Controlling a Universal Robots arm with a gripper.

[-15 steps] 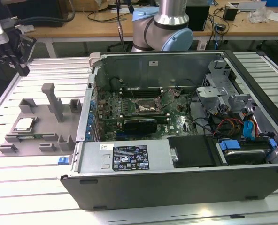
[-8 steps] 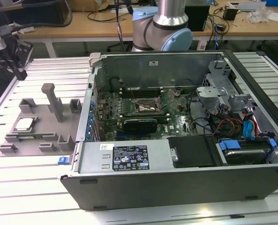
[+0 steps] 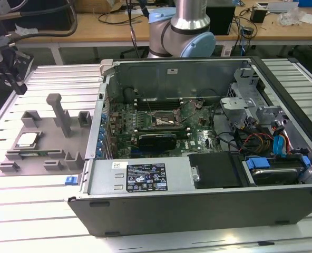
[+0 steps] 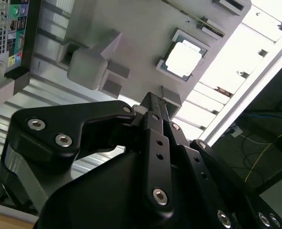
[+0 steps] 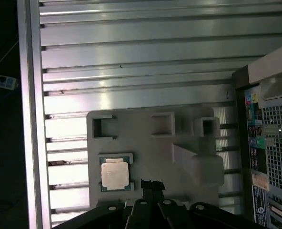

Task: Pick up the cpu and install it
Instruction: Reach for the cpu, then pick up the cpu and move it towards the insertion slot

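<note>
The cpu [image 3: 28, 139], a small silver square chip, lies flat in a pocket of a grey fixture plate [image 3: 50, 150] on the exterior view's left, outside the computer case [image 3: 198, 205]. It also shows in both wrist views, cpu [image 4: 184, 58] and cpu [image 5: 115, 173]. My gripper [image 3: 19, 84] hangs above the table's far left corner, well above and apart from the cpu. Its black fingers [image 4: 153, 107] stand together with nothing between them, and the gripper [image 5: 153, 184] shows beside the chip. The dark square socket [image 3: 164, 120] sits on the motherboard inside the case.
The grey plate carries a tall post [image 3: 58, 113] and several raised brackets around the cpu pocket. The case's metal wall [image 3: 95, 142] borders the plate. Inside are a black card [image 3: 157, 140], cables [image 3: 261, 139] and drive cages. The ribbed metal table [image 3: 35, 221] extends around.
</note>
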